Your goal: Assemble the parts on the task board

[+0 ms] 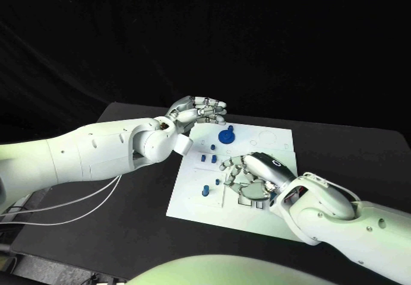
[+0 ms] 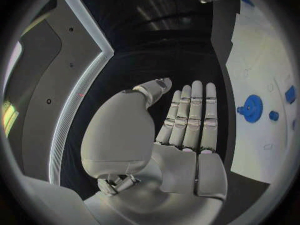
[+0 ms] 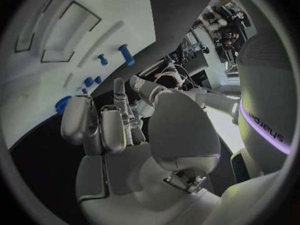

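Hovering both hands over the white board [image 1: 257,211], neither one holding a part.

Your left hand [image 1: 197,110] sits at the board's far left corner, fingers straight and empty; your right hand [image 1: 248,175] curls loosely above the near middle, grasping nothing. The blue gear [image 1: 225,136] and small blue pegs [image 1: 206,158] look light, rigid and likely slick, so pinch the gear by its rim and each peg by its sides.

The right hand [image 1: 250,172] hides the middle of the task board [image 1: 265,214], and what lies beneath it cannot be told.
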Controlling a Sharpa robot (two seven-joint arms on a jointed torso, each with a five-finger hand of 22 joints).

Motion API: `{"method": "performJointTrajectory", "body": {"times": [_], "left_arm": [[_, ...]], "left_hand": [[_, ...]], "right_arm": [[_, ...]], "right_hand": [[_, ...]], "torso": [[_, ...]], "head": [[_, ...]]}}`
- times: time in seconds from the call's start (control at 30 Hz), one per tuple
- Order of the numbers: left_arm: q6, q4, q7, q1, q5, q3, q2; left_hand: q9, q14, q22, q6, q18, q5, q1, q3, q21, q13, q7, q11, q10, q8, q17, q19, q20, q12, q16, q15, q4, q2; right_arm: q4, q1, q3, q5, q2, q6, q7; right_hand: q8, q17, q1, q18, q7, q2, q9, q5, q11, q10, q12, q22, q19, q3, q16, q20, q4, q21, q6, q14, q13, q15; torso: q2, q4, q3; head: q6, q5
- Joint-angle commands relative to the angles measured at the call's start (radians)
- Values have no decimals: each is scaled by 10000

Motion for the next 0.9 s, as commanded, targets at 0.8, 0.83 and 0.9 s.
{"method": "performJointTrajectory", "body": {"times": [0.8,0.83,0.9], "left_arm": [[211,-193,69,-32,-27,-40,73],[213,-190,70,-32,-27,-41,74],[210,-186,74,-33,-28,-41,73]], "left_hand": [[-7,-5,-28,-91,101,9,5,-44,-93,16,172,-18,-99,-30,29,100,-13,45,-51,80,3,83],[-7,-5,-28,-91,101,9,5,-44,-93,16,172,-18,-99,-30,29,100,-13,45,-51,80,3,83],[-7,-5,-28,-91,101,9,5,-44,-93,16,172,-18,-99,-30,29,100,-13,45,-51,80,3,83]], "right_arm": [[1083,-47,-36,3040,-3040,767,-2001],[1112,-97,-41,2817,-3028,782,-2173],[1141,-191,-52,2345,-2954,787,-2546]], "right_hand": [[2311,2308,-996,-638,-418,-144,1671,1150,-353,1031,9537,2253,1082,-2308,1392,-231,1948,2566,-571,644,9868,-214],[2314,2379,-1011,-654,-429,-158,1662,1144,-363,1144,9705,2276,1111,-2342,1426,-238,1985,2643,-536,657,10074,-223],[2306,2583,-1054,-688,-450,-198,1637,1153,-380,1361,10028,2325,1175,-2431,1519,-252,2079,2810,-475,695,10472,-236]], "torso": [[-358,-538,76],[-353,-535,68],[-345,-522,62]], "head": [[209,-1861],[183,-1868],[110,-1870]]}}
